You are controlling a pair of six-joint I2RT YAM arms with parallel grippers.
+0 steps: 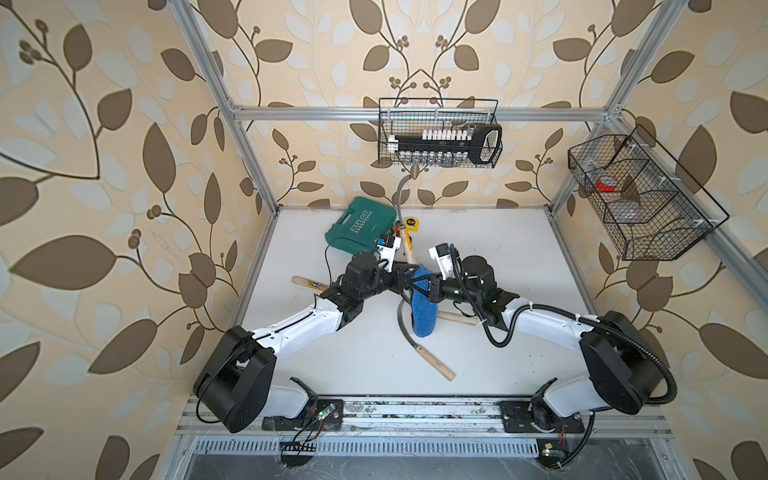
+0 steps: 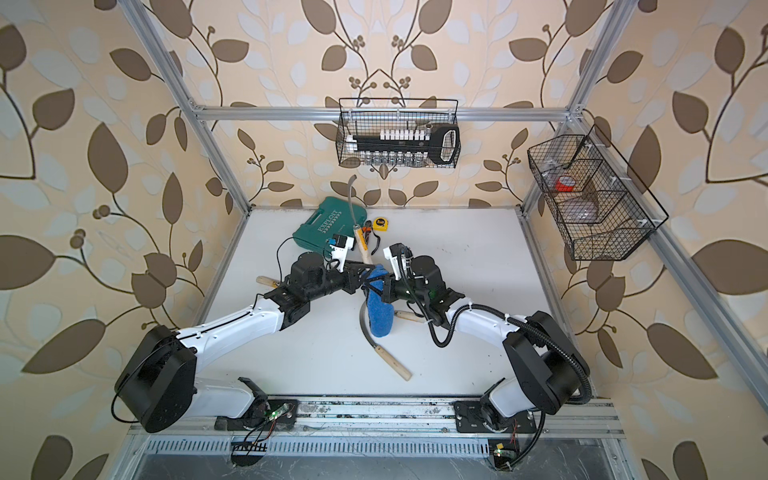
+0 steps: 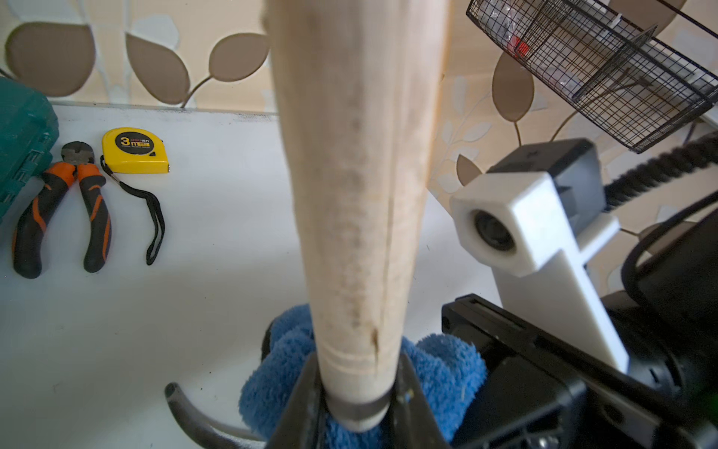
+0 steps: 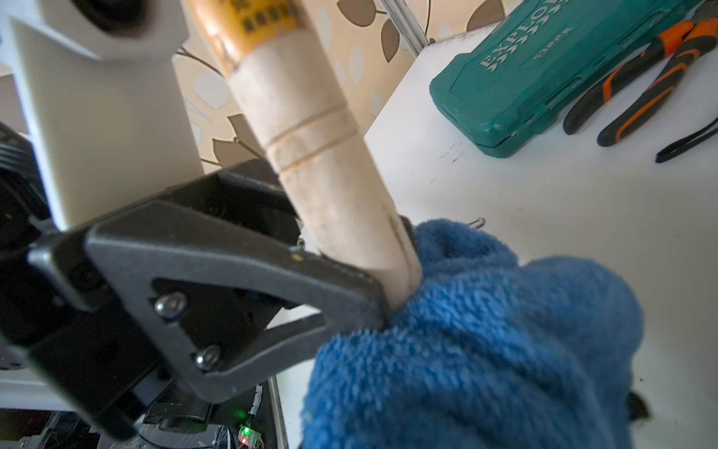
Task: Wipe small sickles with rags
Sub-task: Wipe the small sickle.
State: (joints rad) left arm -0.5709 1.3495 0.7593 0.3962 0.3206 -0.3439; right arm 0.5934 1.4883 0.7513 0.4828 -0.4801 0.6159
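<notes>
My left gripper (image 3: 357, 388) is shut on the lower end of a small sickle's pale wooden handle (image 3: 357, 194). That sickle stands upright, its grey blade (image 1: 399, 195) curving up toward the back. A blue fluffy rag (image 1: 424, 307) hangs from my right gripper (image 1: 430, 286), which is shut on it. The rag (image 4: 485, 330) is bunched against the handle's lower end (image 4: 330, 175) and hides the right jaws. On the table lie three more sickles: one in front (image 1: 436, 365), one handle to the right of the rag (image 1: 457, 318), and one behind my left arm (image 1: 307, 283).
A teal tool case (image 1: 359, 226), orange-and-black pliers (image 3: 58, 206) and a yellow tape measure (image 3: 134, 151) lie at the back of the white table (image 1: 519, 257). Wire baskets hang on the back rail (image 1: 438, 133) and the right frame (image 1: 640, 195). The two wrists nearly touch.
</notes>
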